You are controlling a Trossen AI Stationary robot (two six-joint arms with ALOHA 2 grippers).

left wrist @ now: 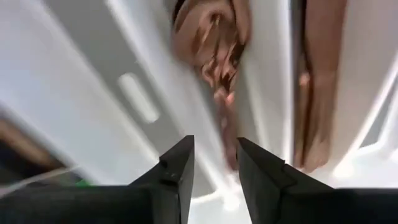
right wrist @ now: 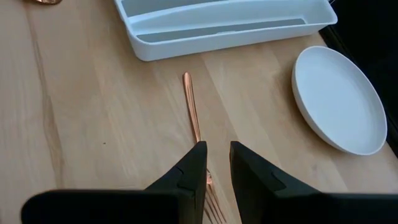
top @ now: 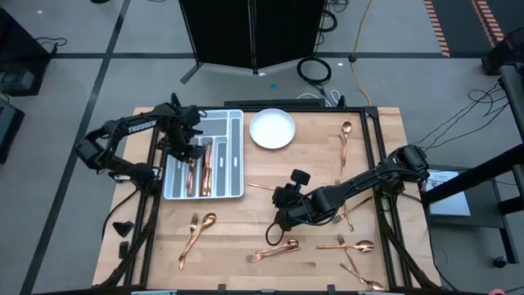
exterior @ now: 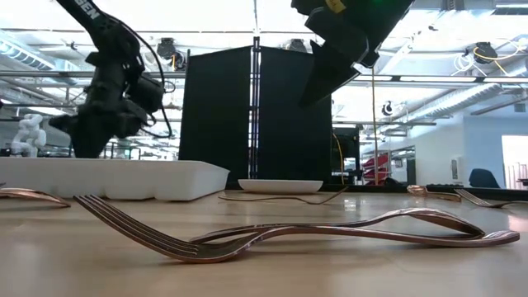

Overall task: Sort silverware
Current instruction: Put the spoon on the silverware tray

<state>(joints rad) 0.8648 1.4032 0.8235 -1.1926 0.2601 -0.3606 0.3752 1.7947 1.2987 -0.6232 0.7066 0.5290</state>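
Hovering over the grey tray, the left gripper holds its fingers a narrow gap apart with nothing between them. Below them lie blurred copper pieces in two neighbouring slots; which are forks or spoons cannot be told in the left wrist view.

The right gripper hangs mid-table, fingers also slightly parted and empty, straddling a single fork on the wood. The fork's tines are partly hidden behind the fingers; its handle points toward the tray's near wall, just short of it.

The white plate sits beside the tray, apart from it. Loose silverware is scattered along the table's front and right side, some pieces close to the edge. The wood between fork, tray and plate lies bare.
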